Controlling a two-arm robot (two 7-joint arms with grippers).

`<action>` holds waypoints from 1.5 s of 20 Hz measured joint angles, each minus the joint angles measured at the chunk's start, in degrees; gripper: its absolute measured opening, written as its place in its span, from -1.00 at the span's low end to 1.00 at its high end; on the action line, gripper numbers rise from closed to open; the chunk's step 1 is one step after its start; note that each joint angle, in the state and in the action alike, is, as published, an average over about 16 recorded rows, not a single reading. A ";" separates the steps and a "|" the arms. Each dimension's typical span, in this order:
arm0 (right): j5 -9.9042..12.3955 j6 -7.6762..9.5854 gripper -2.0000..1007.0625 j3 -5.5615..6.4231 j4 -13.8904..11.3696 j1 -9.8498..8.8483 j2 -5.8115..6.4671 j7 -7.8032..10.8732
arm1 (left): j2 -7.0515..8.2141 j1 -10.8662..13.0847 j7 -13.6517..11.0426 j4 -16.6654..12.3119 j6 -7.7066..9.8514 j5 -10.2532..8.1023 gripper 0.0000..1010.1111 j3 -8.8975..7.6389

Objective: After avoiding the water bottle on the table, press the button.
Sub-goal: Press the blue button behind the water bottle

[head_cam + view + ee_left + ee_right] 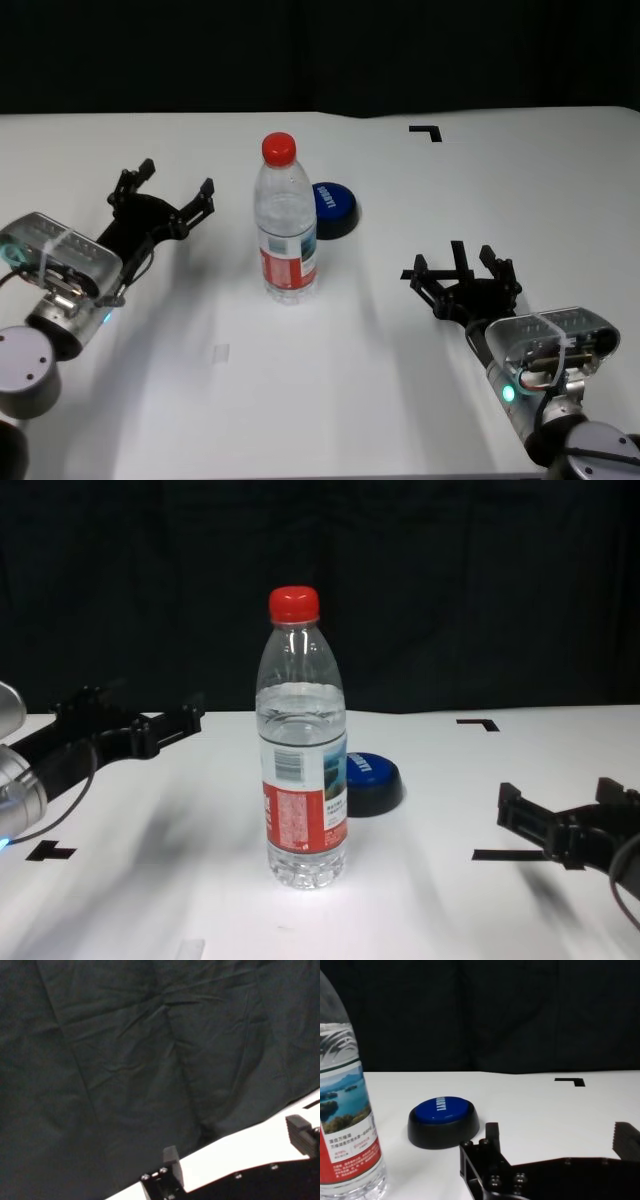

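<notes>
The water bottle stands upright at the middle of the white table, clear with a red cap; it also shows in the chest view and the right wrist view. The blue button sits just behind and right of it, also seen in the right wrist view and the chest view. My right gripper is open and empty, to the right of the bottle and nearer than the button. My left gripper is open and empty, left of the bottle.
A black tape corner mark lies at the far right of the table. A small clear tape piece lies in front of the bottle. A dark cloth backdrop hangs behind the table's far edge.
</notes>
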 joint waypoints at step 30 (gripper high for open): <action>0.00 0.00 0.99 0.00 0.00 0.00 0.00 0.00 | -2.76 -13.62 -2.42 18.64 -5.06 1.10 0.99 4.01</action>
